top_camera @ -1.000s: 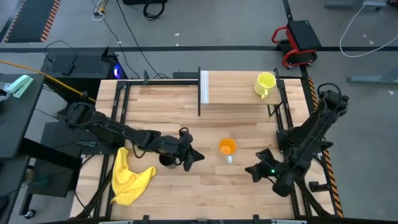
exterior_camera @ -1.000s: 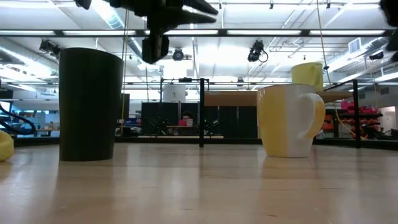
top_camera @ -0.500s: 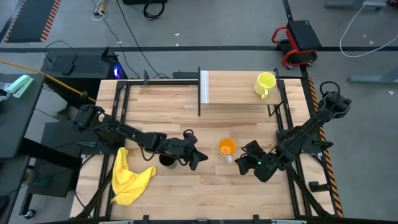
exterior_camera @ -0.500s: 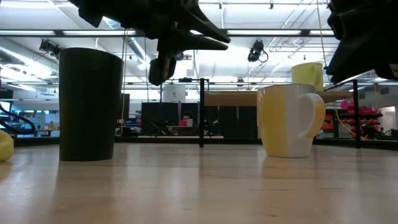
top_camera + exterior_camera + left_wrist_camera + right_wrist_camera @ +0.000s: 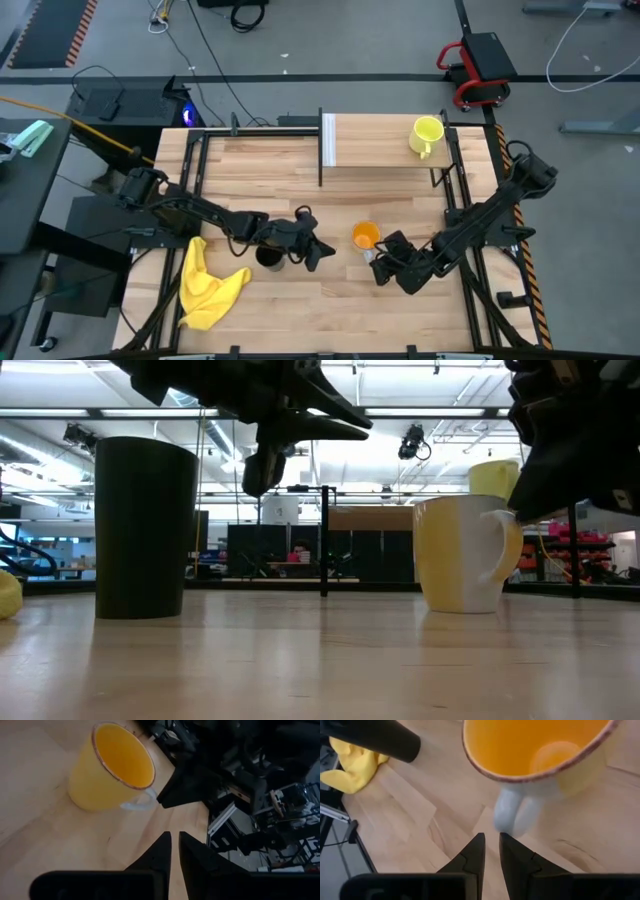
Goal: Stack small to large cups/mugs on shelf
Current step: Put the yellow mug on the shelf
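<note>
Two dark arms close in on the orange mug (image 5: 366, 237) at the middle of the butcher-block tabletop (image 5: 300, 170), its white handle (image 5: 512, 815) turned toward the table's front edge. The right gripper (image 5: 381, 270) sits low just beside that handle — its two fingers (image 5: 472, 852) drawn nearly together with only a thin gap, nothing between them, tips pointing at the handle from close by but apart from it. The left gripper (image 5: 322, 254) hangs above the table between the black cup (image 5: 268, 259) and the orange mug, its fingers likewise almost closed and empty. The black cup stands upright on the tabletop, partly under the left arm, with the yellow cloth (image 5: 207, 285) crumpled nearby toward the left front corner. The yellow-green mug (image 5: 426, 133) rests on the shelf (image 5: 375, 152) at the far side of the table — at its right end, well apart from the white upright panel (image 5: 328, 140). From table height, the black cup (image 5: 143, 528) and the orange mug (image 5: 466, 555) stand well apart.
</note>
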### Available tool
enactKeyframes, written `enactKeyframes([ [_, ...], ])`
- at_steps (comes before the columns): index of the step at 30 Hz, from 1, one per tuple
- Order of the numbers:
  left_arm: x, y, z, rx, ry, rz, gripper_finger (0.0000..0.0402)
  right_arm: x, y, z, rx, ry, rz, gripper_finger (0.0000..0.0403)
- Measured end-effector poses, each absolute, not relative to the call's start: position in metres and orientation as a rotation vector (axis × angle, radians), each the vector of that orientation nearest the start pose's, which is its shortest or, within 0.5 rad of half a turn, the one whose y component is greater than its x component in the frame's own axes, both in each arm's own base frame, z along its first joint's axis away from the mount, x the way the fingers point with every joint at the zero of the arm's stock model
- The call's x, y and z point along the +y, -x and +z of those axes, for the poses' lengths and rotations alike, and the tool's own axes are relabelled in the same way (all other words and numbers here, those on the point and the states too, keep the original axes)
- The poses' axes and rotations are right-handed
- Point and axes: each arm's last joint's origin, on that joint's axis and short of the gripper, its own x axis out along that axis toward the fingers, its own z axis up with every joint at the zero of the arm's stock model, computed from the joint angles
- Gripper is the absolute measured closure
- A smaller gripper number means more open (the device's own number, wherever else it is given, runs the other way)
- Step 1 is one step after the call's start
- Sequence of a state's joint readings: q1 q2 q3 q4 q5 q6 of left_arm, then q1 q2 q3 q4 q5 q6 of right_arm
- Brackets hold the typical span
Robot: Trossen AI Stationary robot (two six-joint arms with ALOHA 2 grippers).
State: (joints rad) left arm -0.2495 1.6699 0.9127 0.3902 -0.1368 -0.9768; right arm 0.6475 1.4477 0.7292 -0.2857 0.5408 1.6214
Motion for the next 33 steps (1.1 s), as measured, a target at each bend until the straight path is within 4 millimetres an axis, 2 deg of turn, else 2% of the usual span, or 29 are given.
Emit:
enactKeyframes([
  [10, -0.084, -0.345, 0.206, 0.389, 0.892, 0.076, 0.0362, 0.144, -0.218, 0.170, 0.658, -0.960, -0.562, 0.0338],
  [21, -0.084, -0.345, 0.206, 0.390, 0.891, 0.075, 0.0360, 0.143, -0.212, 0.175, 0.677, -0.941, -0.561, 0.0338],
  [27, -0.083, -0.345, 0.206, 0.391, 0.888, 0.078, 0.0361, 0.137, -0.204, 0.174, 0.718, -0.890, -0.622, 0.0338],
  [33, -0.082, -0.345, 0.206, 0.393, 0.888, 0.082, 0.0356, 0.134, -0.208, 0.175, 0.704, -0.883, -0.613, 0.0338],
])
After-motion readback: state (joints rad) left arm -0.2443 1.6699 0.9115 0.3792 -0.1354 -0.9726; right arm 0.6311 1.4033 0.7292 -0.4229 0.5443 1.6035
